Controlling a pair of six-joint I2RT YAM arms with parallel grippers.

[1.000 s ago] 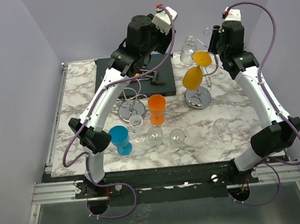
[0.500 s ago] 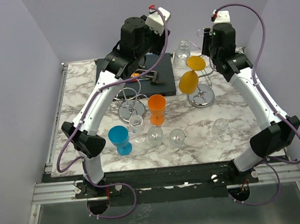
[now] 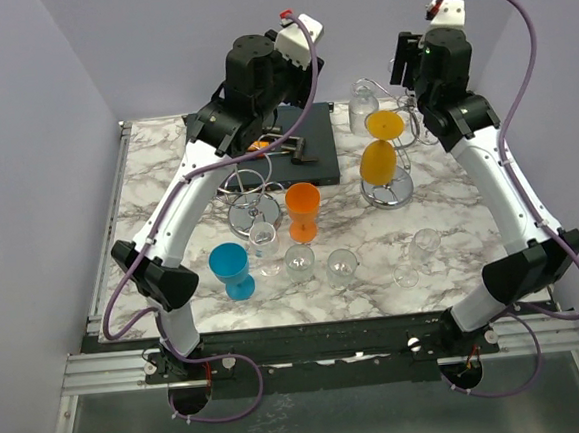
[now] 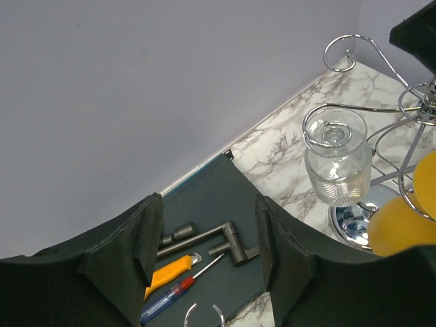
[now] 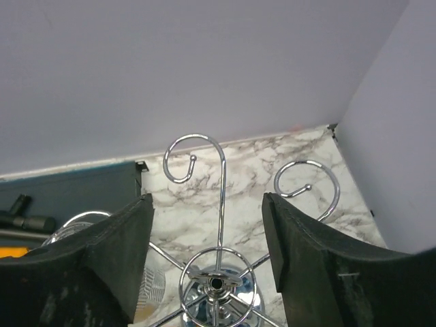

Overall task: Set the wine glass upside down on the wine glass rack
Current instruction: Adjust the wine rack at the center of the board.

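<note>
Marble tabletop (image 3: 366, 233) is carrying the wine glass rack (image 3: 386, 194); orange wine glass (image 3: 376, 161) is hanging inverted by its foot. Right gripper (image 5: 208, 252), hovering overhead, and left gripper (image 4: 208, 266) are gaping, empty.

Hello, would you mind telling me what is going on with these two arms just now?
An orange wine glass hangs upside down on the chrome rack, beside a clear glass hung the same way. The right gripper is open above the rack, holding nothing. The left gripper is also open and empty, raised over the back of the table. More glasses, among them a blue one, stand near the front.
</note>
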